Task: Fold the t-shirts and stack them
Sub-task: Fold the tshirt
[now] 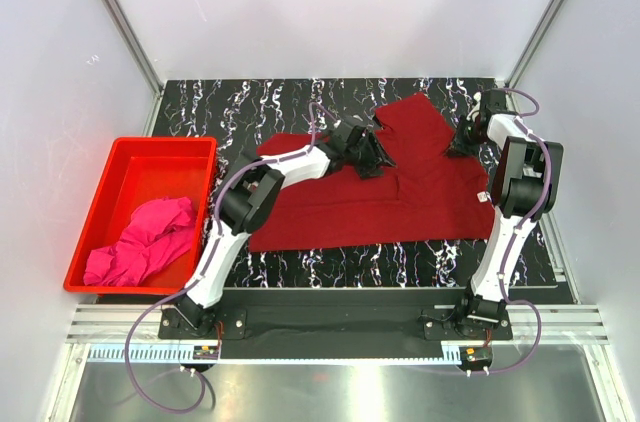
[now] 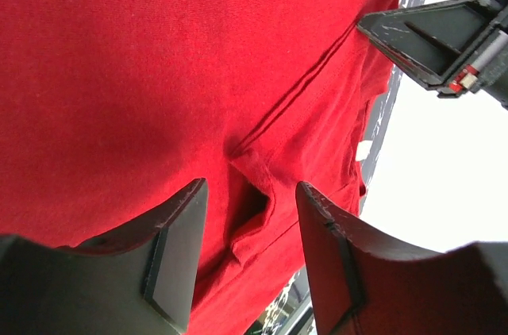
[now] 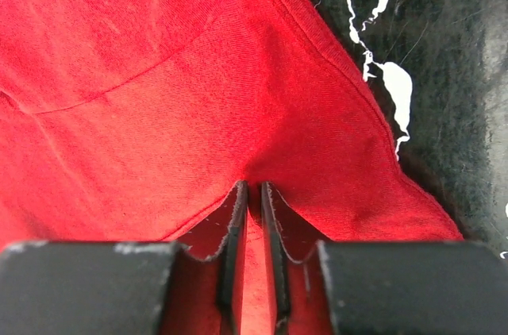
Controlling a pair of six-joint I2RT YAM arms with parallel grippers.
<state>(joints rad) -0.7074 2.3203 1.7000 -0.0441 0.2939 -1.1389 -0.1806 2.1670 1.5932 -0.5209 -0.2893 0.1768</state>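
Observation:
The dark crimson t-shirt (image 1: pixel 350 207) lies spread on the black marbled mat (image 1: pixel 230 107), one part reaching toward the back. My left gripper (image 1: pixel 372 154) hovers low at its upper middle. In the left wrist view it (image 2: pixel 250 220) is open, its jaws either side of a small raised fold of red cloth (image 2: pixel 159 73) beside a seam. My right gripper (image 1: pixel 462 142) is at the shirt's right edge. In the right wrist view it (image 3: pixel 254 188) is shut on a thin pinch of the red cloth (image 3: pixel 159 73). The magenta pink t-shirt (image 1: pixel 145 242) lies crumpled in the bin.
A rigid red plastic bin (image 1: pixel 140 157) stands left of the mat and holds the pink shirt. White walls with metal posts close in the back and sides. The right gripper's finger (image 2: pixel 444 41) shows at the top right of the left wrist view.

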